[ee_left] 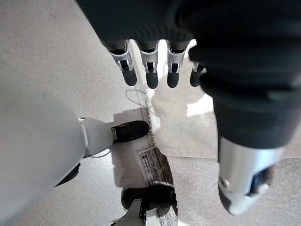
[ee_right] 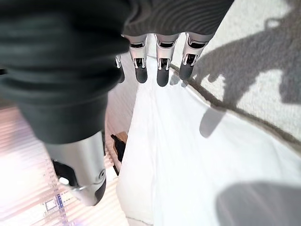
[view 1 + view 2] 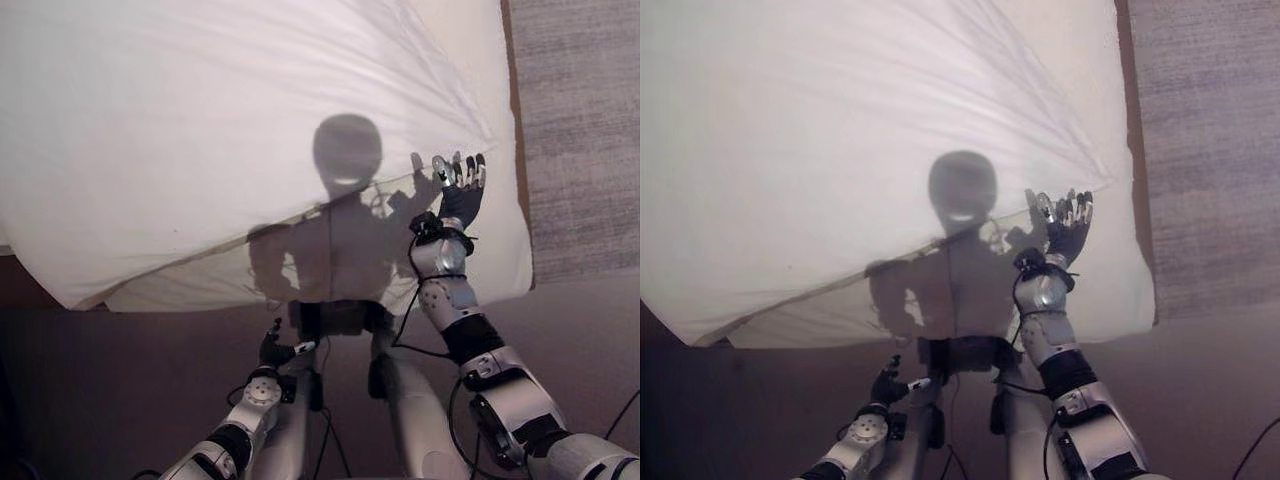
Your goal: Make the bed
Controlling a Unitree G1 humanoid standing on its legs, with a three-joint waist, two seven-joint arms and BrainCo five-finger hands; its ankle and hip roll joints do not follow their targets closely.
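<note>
The bed [image 3: 480, 260] looks partly made: a white duvet [image 3: 200, 130] covers most of it but lies skewed, its near edge running diagonally and leaving a strip of mattress bare, so straightening is left. The right hand [image 3: 460, 185] hovers with fingers spread, holding nothing, just by that edge near the bed's right corner. The left hand [image 3: 272, 350] hangs low over the floor [image 3: 120, 380], fingers loose and empty, well short of the duvet.
</note>
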